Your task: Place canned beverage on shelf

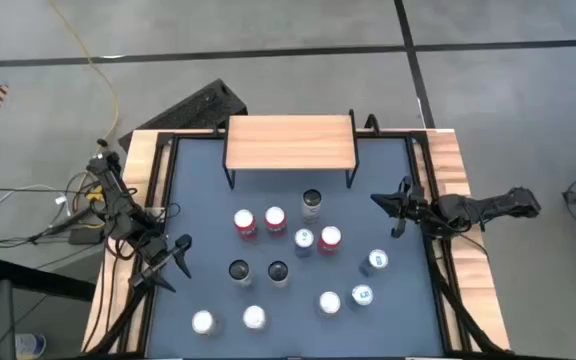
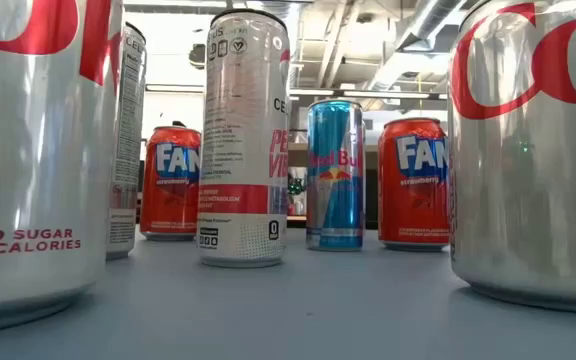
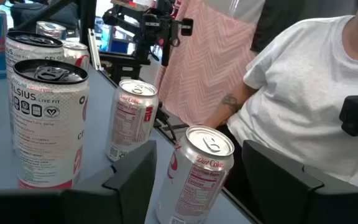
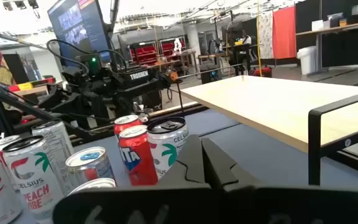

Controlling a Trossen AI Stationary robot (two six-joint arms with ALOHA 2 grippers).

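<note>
**Both arms parked, shelf bare, no can picked yet**

I have the left gripper (image 1: 175, 258) at the table's (image 1: 208, 190) left edge, jaws released and holding nothing; past them the left wrist view shows two Diet Coke cans (image 3: 201, 171) right at the near edge, with a person in a white shirt (image 3: 303, 87) seated just beyond. The right gripper (image 1: 400, 207) sits at the right edge, jaws clenched on nothing, looking across toward the shelf (image 1: 290, 142). The shelf stands at the far side, its wooden top with no can on it. All the cans are on the table between the arms and in front of the shelf: a tall silver one (image 1: 311, 204) is nearest the shelf, two red Fanta cans (image 1: 259, 221) are just to its left, and a Red Bull (image 1: 304, 239) and another red can (image 1: 330, 238) stand close together in front of it.

My worry is the crowding. The cans in the middle stand close enough that open jaws coming down on one could nudge a neighbour and tip it, and a rolling can may knock others over. The tall slim cans look top-heavy, so a low or off-centre grip could let one swing. The right jaws must open before any approach, or they will just push a can. At the shelf, carrying too low would catch the front edge of the top
</note>
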